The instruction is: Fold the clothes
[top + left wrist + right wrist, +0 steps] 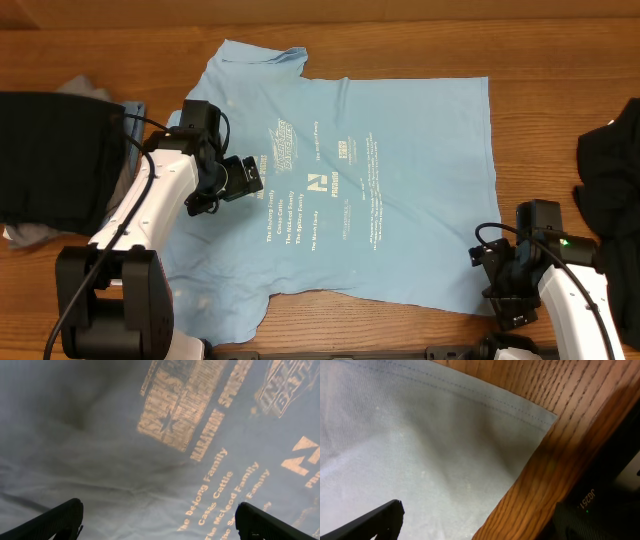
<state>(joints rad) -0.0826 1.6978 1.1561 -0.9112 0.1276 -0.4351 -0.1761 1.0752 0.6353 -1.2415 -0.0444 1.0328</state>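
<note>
A light blue T-shirt (400,230) lies spread flat on the wooden surface (560,60), printed side up, collar toward the left edge and one short sleeve at the upper left. Its cotton is soft and matte, with shallow creases near the left side and a wavy edge at the lower left. In the right wrist view the weave is fine and the hem (485,397) carries a double row of stitching ending in a square corner on the oak-grained surface (580,405).

The print is pale: a slanted logo block, small text columns and a list of names. In the left wrist view the lettering (215,490) looks tan and cracked; "MARATHON", "The DeJong Family", "Cass Cattle" and "The McLeod Family" can be made out. The logos are too worn to read in full.

The left pincer (258,178) is over the shirt's left half beside the print, its dark fingers apart and gripping nothing. The right pincer (497,280) sits at the shirt's lower right corner, also apart and empty.

A black pile of clothes (50,160) rests at the left on a grey garment (30,235); another black garment (610,170) lies crumpled at the right.
</note>
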